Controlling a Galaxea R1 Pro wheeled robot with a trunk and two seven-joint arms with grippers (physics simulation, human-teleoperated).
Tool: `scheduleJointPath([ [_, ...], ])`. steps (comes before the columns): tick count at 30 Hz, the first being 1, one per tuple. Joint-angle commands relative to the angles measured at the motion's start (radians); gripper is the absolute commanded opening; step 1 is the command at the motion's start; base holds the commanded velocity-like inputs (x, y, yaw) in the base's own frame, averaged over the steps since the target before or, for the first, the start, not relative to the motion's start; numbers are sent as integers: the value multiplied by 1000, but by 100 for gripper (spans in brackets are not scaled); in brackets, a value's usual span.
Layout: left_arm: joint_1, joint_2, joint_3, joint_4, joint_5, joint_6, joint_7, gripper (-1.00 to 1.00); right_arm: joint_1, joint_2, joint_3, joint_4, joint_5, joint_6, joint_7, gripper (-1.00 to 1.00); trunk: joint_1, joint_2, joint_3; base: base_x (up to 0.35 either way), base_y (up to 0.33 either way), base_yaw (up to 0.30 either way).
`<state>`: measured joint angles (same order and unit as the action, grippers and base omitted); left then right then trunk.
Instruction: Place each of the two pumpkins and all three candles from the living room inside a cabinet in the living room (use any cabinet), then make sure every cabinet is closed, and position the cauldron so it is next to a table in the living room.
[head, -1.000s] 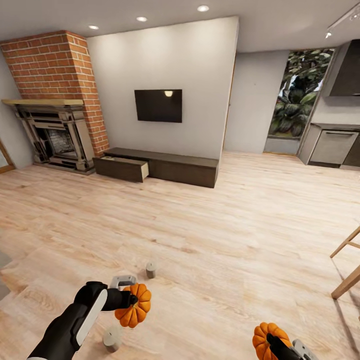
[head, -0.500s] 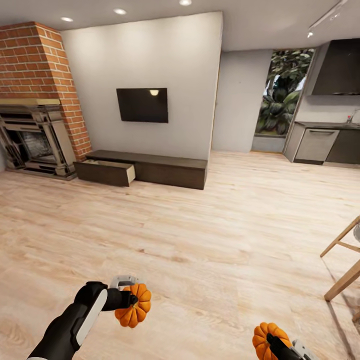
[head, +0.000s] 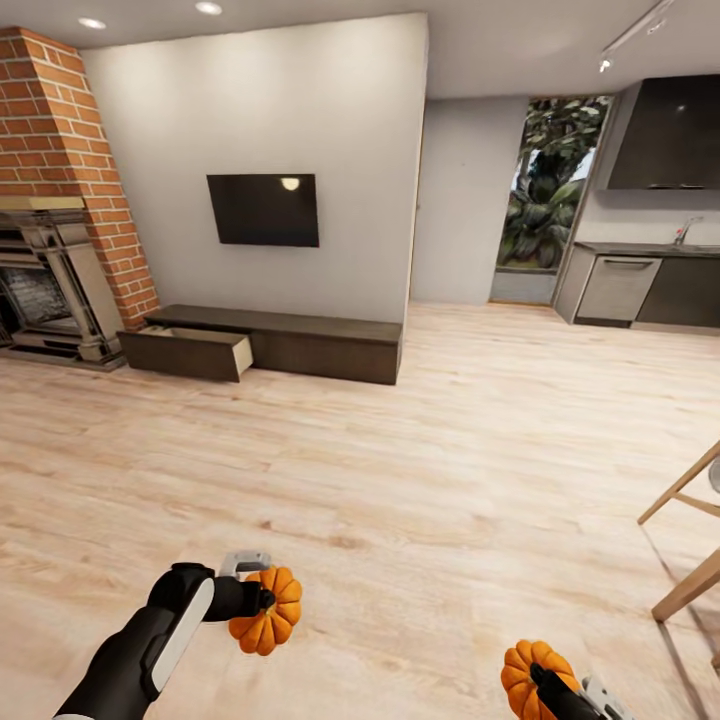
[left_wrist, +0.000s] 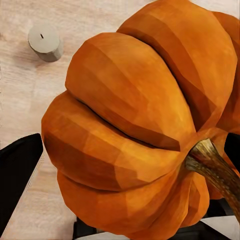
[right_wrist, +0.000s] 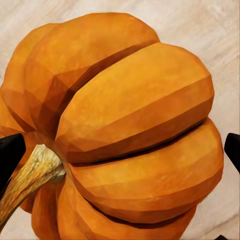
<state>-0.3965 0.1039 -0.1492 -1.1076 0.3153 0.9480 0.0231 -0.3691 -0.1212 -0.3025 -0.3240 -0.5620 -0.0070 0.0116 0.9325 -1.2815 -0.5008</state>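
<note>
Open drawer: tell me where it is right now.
In the head view, the open drawer sticks out of the cabinet's left end, far across the floor, under the TV and right of the fireplace.

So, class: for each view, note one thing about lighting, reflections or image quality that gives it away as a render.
Head view: wide-angle stretch bends the walls, and the TV mirrors one ceiling light. Left wrist view: the pumpkin shows flat facets; the candle casts a soft shadow. Right wrist view: the other pumpkin is equally faceted, evenly lit, no glare.

Black left arm (head: 140, 650), white side panel
</note>
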Motion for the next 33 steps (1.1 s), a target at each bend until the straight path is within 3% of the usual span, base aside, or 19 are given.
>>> scheduleJointPath([
  [1, -1, 1, -2, -1, 7, 3, 2, -100, -1, 0, -1, -1, -10, -1, -1, -100, 1, -1, -1, 320, 0, -1],
  [33, -1, -1, -3, 0, 7, 3, 4, -100, -1, -1, -1, 0, -11, 2, -1, -100, 1, -1, -1, 320, 0, -46],
])
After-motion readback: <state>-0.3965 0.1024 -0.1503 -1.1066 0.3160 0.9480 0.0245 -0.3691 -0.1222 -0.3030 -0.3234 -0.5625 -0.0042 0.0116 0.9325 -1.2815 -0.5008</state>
